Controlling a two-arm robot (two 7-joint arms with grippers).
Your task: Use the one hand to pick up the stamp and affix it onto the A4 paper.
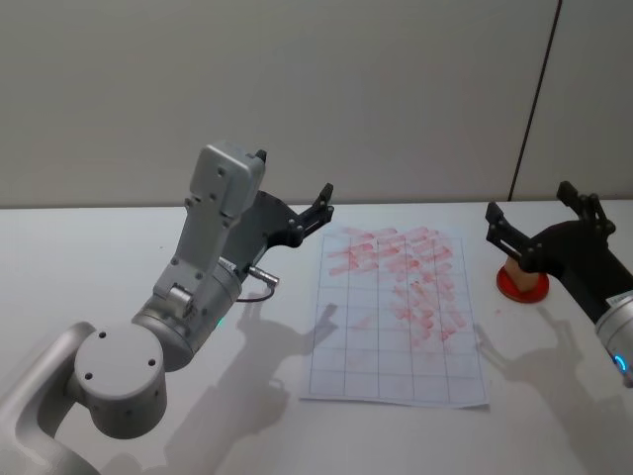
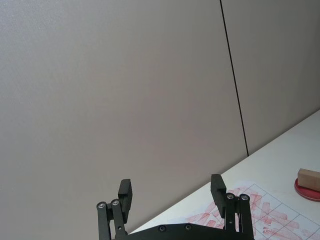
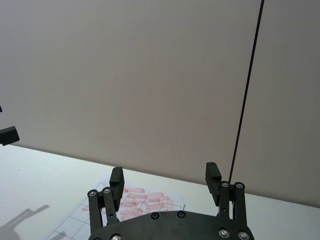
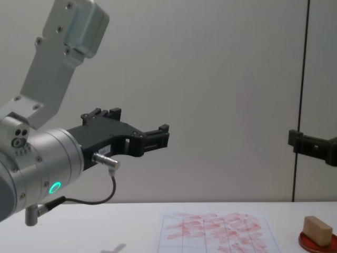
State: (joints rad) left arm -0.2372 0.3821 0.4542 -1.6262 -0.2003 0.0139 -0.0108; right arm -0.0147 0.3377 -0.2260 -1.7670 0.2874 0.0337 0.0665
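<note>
My right fingers (image 1: 504, 233) hang released above the stamp (image 1: 519, 269) on the red ink pad (image 1: 521, 289) beside the A4 paper (image 1: 396, 341), my left fingers (image 1: 316, 208) idle, also released; a crooked descent could topple it.

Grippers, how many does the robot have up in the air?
2. The left gripper is open, in the air beside the A4 paper's far left corner. The right gripper is open, in the air near the stamp on the red ink pad.
</note>
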